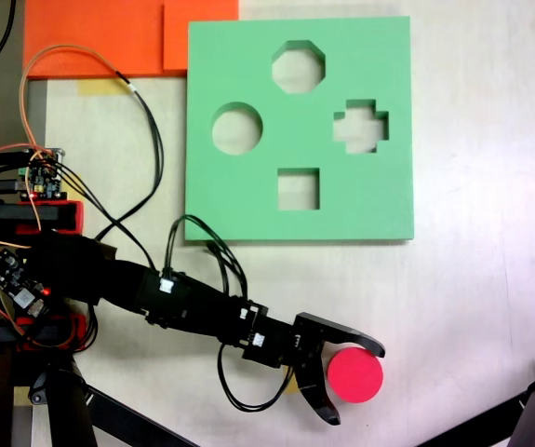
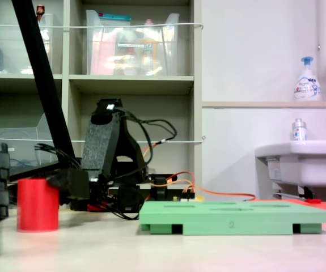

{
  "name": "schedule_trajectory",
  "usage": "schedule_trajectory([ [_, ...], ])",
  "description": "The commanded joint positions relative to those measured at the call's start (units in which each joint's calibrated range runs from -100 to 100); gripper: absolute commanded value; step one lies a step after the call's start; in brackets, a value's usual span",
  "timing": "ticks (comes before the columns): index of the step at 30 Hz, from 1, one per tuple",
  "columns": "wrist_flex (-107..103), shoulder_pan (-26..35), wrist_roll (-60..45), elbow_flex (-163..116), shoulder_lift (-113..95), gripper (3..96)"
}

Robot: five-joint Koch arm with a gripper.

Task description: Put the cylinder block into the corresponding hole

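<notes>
- Jaws spread wide in the first exterior view: the gripper [image 1: 351,384] is released, one black finger curving over the far side of the cylinder block [image 1: 355,375], the other reaching past its near side. The red block sits in the mouth between them, close to the upper finger, not yet pinched.
- Away from the gripper, up toward the arm's base side, lies the green foam board [image 1: 300,130]; the corresponding hole [image 1: 237,128] is its round cut-out, well apart from the block, with the octagonal cut-out [image 1: 299,66] just beyond it.
- Seen from the second exterior view, the block [image 2: 37,204] stands upright on the table [image 2: 168,249], just in front of the arm; the fingers are too dark to read here.
- Trouble, I'd judge: closing off-centre could shove or tip the block, or it could land in the octagon.
</notes>
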Motion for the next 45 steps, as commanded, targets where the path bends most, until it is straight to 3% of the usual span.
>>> schedule_trajectory([
  [1, -0.58, 0.10, 0.29, 2.61, 0.38, 70.1],
  [6, -3.27, 0.15, 0.34, 3.60, 0.24, 68.2],
  [11, -3.56, 0.05, 0.39, 3.50, -0.18, 58.7],
  [15, -3.56, -0.15, 0.44, 3.30, -1.72, 43.0],
  [17, -3.47, -0.20, 0.49, 3.30, -2.13, 40.0],
  [23, -3.18, -0.29, 0.54, 2.21, -3.53, 40.4],
  [26, -5.20, -0.29, 0.63, 3.10, -3.25, 58.7],
  [28, -9.63, -0.20, 0.68, 4.50, -3.53, 63.3],
  [32, -24.55, 0.05, 0.59, 8.09, -7.72, 63.3],
  [45, -36.40, 0.68, 0.59, 34.21, 8.48, 63.2],
])
